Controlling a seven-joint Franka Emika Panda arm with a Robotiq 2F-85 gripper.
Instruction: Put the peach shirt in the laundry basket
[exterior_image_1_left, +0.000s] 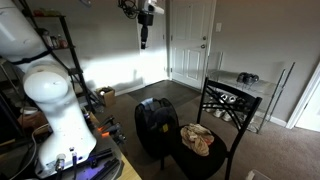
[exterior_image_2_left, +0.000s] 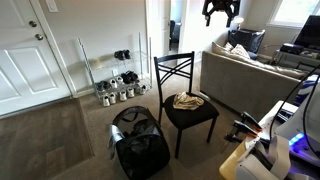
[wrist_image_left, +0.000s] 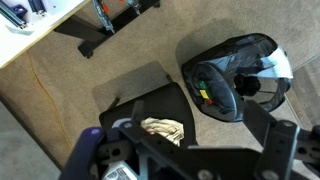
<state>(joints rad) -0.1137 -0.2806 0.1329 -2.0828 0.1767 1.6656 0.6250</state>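
Note:
The peach shirt (exterior_image_1_left: 197, 139) lies crumpled on the seat of a black metal chair (exterior_image_1_left: 228, 104); it also shows in the other exterior view (exterior_image_2_left: 187, 100) and in the wrist view (wrist_image_left: 163, 130). The black laundry basket (exterior_image_1_left: 153, 124) stands on the carpet right beside the chair, its mouth open, and shows in both other views too (exterior_image_2_left: 138, 148) (wrist_image_left: 235, 75). My gripper (exterior_image_2_left: 221, 18) hangs high above the chair, open and empty, far from the shirt. It appears near the ceiling in an exterior view (exterior_image_1_left: 143, 40), and its fingers frame the bottom of the wrist view (wrist_image_left: 205, 150).
A shoe rack (exterior_image_2_left: 121, 86) with several shoes stands by the wall (exterior_image_1_left: 243, 96). A sofa (exterior_image_2_left: 262, 62) lies behind the chair. A white door (exterior_image_1_left: 190, 40) is closed. The robot's white base (exterior_image_1_left: 55, 100) and a table edge (wrist_image_left: 40, 35) stand near the basket.

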